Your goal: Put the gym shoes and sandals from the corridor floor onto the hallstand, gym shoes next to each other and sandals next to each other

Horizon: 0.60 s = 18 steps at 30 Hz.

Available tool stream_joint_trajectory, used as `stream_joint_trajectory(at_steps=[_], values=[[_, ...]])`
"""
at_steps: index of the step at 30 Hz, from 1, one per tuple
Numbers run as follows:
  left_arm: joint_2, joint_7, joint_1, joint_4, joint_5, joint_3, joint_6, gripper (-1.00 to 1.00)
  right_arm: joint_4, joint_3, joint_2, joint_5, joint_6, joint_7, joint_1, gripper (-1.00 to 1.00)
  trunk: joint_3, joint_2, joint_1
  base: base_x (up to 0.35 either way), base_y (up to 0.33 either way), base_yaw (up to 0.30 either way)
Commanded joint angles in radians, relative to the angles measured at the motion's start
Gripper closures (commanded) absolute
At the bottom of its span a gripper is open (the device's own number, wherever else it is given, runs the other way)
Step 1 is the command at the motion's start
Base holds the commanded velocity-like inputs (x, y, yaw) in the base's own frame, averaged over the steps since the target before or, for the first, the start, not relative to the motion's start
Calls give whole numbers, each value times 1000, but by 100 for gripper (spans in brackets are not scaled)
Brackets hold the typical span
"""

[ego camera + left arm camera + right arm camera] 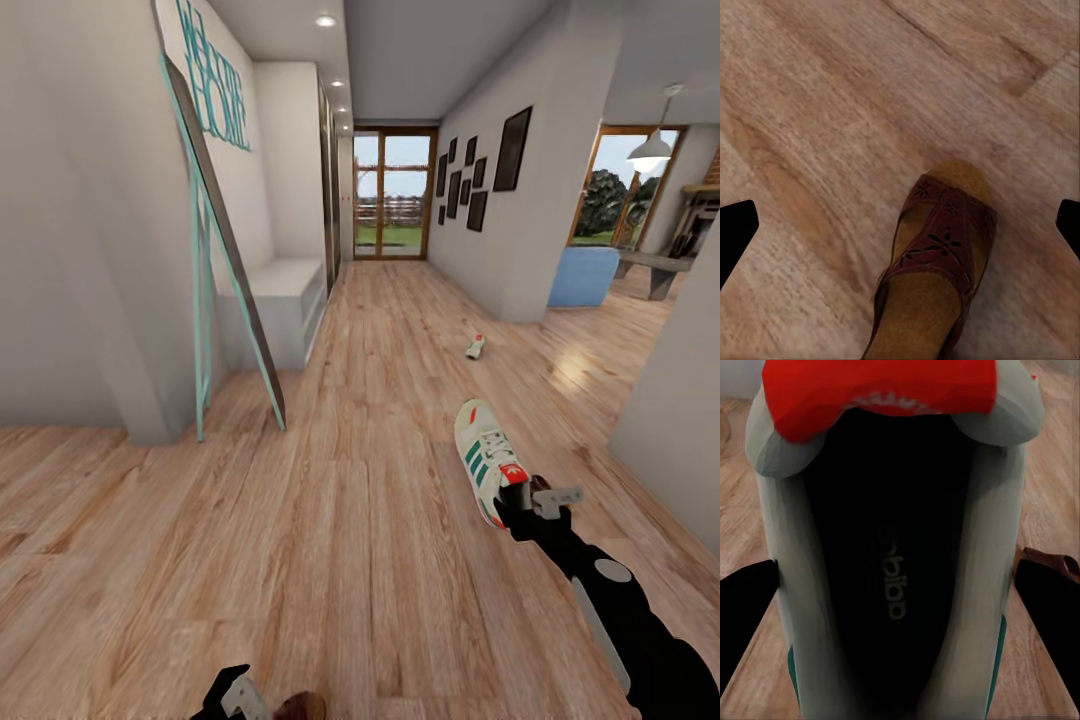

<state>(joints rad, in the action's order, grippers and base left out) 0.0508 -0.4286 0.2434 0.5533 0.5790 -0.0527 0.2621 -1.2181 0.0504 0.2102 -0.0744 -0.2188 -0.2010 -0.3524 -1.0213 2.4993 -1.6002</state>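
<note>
1. In the head view, a gym shoe (487, 460) is seen at the tip of the right claw (527, 500), its heel at the claw and its toe pointing away down the corridor.
2. In the right wrist view, the same shoe (896, 562) is framed between the two dark fingers (746, 615), one on each side wall, with the red tongue on the far side; the claw is closed around the shoe's heel end.
3. Whether the shoe is lifted clear of the corridor floor (300, 560) cannot be told.
4. A second gym shoe (475, 346) is seen lying on the floor farther along the corridor, well apart from the right claw.
5. The left claw (235, 697) is seen at the lower edge of the head view, with a sandal (300, 706) just beside it.
6. In the left wrist view, the sandal (934, 262) is seen lying on the planks between the widely parted fingers (735, 232), untouched by them; the left claw is spread apart.
7. A light grey bench (285, 300) is seen against the left wall, well apart from both claws.
</note>
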Motion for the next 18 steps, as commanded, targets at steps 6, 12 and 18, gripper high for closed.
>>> stream_joint_trajectory(at_steps=[6, 12, 18], values=[[3, -4, 0, 0, 10, -7, 6, -100, -1, 3, 0, -8, -7, -5, 0, 100, -34, 2, -3, 0, 0, 0], [3, -4, 0, -1, 10, -7, 6, -100, -1, 3, 0, -7, -7, -5, 0, 100, -67, 3, -5, 0, 0, 0], [4, -4, 0, -1, 10, -7, 6, -100, -1, 3, 0, -7, -7, -5, 0, 100, -99, 5, -8, 0, 0, 0]])
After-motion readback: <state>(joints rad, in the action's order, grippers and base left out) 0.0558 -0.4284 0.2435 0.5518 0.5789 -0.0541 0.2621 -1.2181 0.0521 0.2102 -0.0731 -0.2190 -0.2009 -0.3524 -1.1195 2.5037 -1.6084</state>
